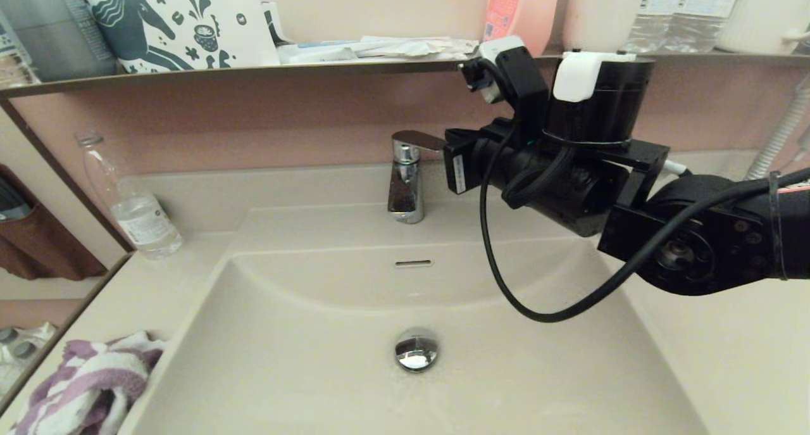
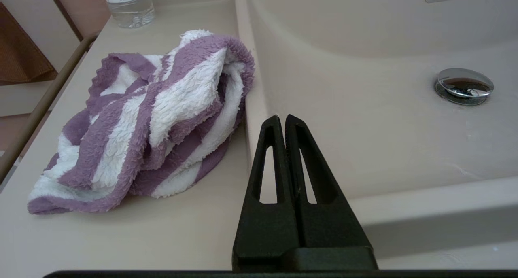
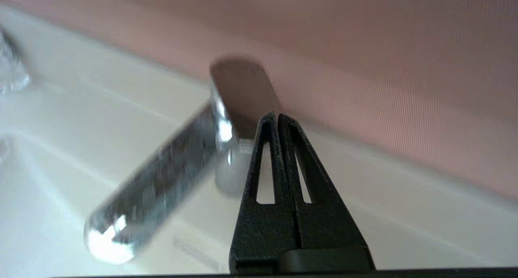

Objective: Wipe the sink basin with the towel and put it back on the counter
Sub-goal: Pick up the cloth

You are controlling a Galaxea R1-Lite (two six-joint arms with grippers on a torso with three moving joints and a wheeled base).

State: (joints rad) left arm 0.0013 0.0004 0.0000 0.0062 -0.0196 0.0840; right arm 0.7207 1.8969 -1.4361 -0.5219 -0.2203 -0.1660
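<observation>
The purple-and-white striped towel (image 1: 88,384) (image 2: 162,116) lies crumpled on the counter (image 2: 121,237), against the left rim of the sink basin (image 1: 304,359) (image 2: 364,120). The basin holds only its chrome drain plug (image 1: 416,349) (image 2: 463,85) and the overflow slot (image 1: 413,263). My left gripper (image 2: 282,118) is shut and holds nothing. It hovers over the basin's left rim, beside the towel, and does not show in the head view. My right gripper (image 3: 277,115) is shut and empty, with its tips at the end of the faucet lever (image 3: 243,92) (image 1: 419,140). Whether they touch it I cannot tell.
The chrome faucet (image 1: 405,188) stands at the back centre. A clear water bottle (image 1: 136,216) (image 2: 127,5) stands on the counter's back left. A dark-edged shelf (image 1: 253,71) above carries a printed bag, papers and bottles. Brown fabric (image 1: 38,245) hangs left. My right arm (image 1: 696,232) spans the basin's right side.
</observation>
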